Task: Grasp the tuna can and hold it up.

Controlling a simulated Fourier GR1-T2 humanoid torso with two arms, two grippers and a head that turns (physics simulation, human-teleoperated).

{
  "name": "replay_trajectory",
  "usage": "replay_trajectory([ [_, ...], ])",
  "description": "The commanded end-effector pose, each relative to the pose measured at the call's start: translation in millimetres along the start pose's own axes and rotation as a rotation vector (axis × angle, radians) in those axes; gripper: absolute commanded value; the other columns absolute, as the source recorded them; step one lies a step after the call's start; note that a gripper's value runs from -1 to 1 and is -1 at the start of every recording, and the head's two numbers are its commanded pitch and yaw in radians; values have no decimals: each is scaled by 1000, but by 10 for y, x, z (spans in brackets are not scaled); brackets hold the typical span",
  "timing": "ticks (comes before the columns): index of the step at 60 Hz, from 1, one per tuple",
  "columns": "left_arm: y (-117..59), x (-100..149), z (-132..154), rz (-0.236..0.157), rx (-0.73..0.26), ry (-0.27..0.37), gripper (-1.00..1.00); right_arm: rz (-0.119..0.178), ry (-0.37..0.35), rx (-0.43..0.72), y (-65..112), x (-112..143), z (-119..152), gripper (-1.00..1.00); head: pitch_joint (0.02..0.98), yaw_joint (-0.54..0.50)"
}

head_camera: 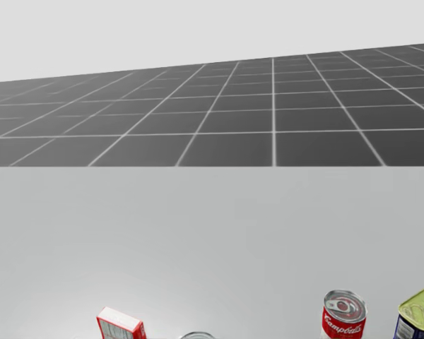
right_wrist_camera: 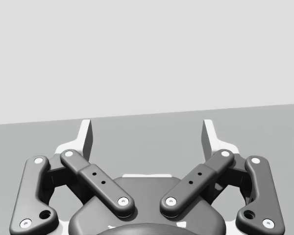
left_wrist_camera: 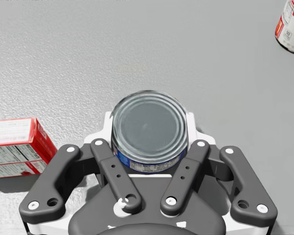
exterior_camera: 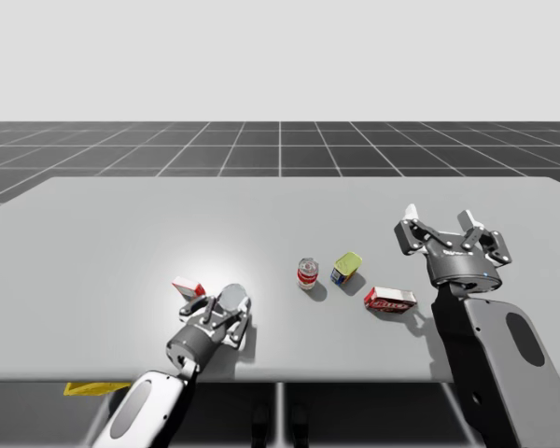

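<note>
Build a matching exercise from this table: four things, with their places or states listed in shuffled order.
1 tuna can
2 right gripper
3 red-and-white can
4 flat red box

A open, holding nothing
B clamped in my left gripper
C upright, apart from both grippers
D between the yellow-topped can and my right arm

Pairs: 1-B, 2-A, 3-C, 4-D
</note>
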Motion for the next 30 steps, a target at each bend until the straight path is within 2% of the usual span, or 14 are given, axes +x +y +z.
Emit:
replay_trajectory([
  [1,-150,206,63,-54,-117,-48,1000,-1,1,1,-6,-1,-6,-1000,461,187],
  [19,-120,694,249,-121,-106,-143,1000,1,0,2,-5,1,-6,-1000,465,189],
  [30,-87,1033,351,-179,-75,-225,1000,-2,2,5,-7,1,-5,-1000,463,186],
])
